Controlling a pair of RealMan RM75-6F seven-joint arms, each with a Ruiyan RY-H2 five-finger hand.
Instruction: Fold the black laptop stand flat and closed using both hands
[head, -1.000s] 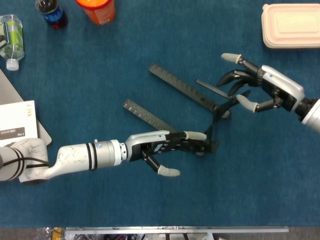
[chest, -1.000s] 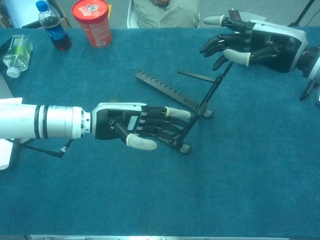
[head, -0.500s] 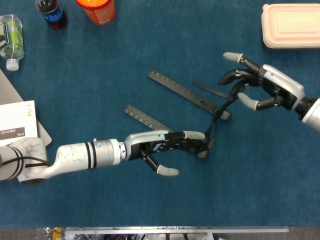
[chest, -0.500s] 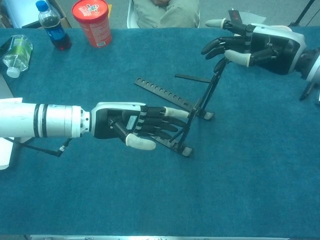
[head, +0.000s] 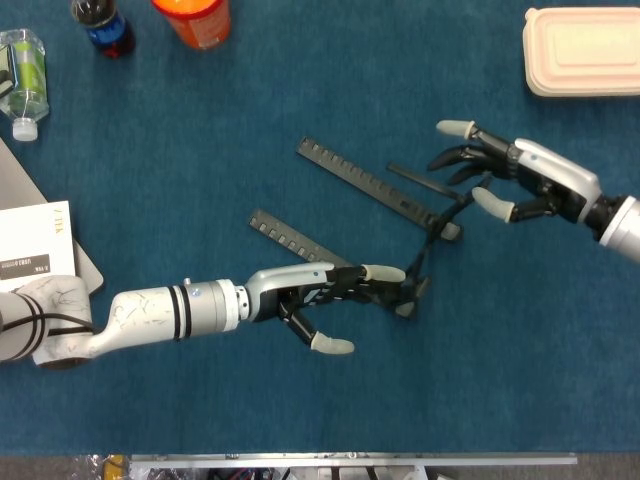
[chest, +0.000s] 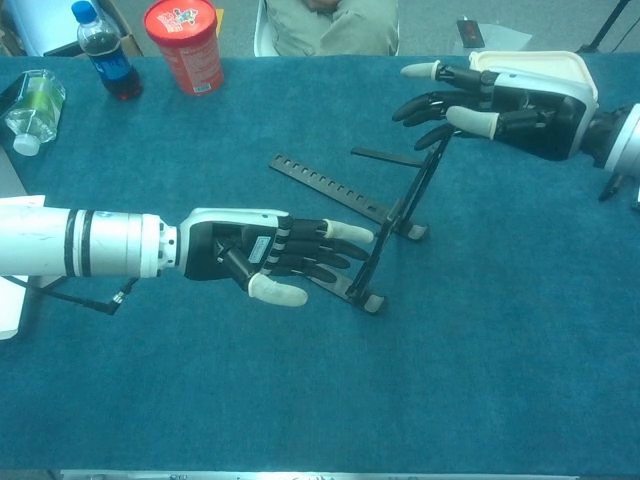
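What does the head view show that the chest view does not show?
Only the head view shows the pale lidded container at the far right clear of the hand and more of the white booklet.

Only the chest view shows a seated person behind the table and that the upper bar of the laptop stand rises off the cloth.

Both show the left hand at the lower part of the stand's raised frame, the right hand at its raised bar, the cola bottle and the red tub.

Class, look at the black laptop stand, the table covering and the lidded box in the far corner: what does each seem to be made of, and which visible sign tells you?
Laptop stand: probably metal with a matte black finish; thin, straight, rigid bars with a row of notches. Table covering: dark blue cloth or felt; fuzzy and free of glare. Lidded box: likely plastic, pale pinkish; smooth with rounded moulded edges.
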